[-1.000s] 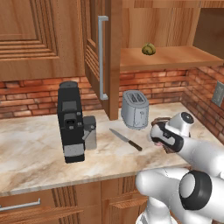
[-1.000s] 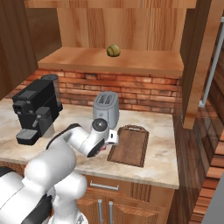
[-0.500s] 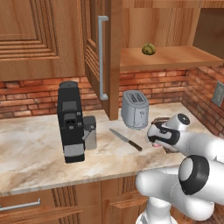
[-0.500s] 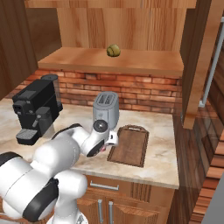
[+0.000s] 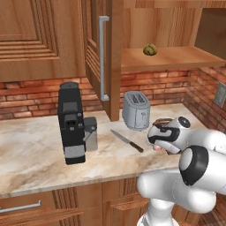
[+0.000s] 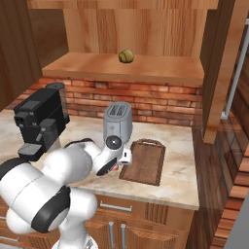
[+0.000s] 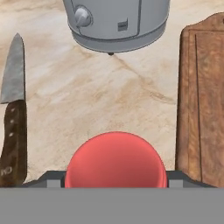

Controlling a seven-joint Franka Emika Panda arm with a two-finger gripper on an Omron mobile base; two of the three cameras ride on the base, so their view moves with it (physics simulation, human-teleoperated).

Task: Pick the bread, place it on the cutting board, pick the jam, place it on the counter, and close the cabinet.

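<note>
Matt wood cutting board [image 7: 201, 100], veined stone counter [image 7: 100, 100], smooth metal toaster [image 7: 116, 22].

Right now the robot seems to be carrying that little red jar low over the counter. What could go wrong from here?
The jam sits in the gripper, low over the counter, between the knife and the cutting board. Set down off-line, it might land on the board's raised rim and tip. The toaster stands close ahead, so a forward drift could bump it. The bread remains on the cabinet shelf, so that step looks undone.
</note>
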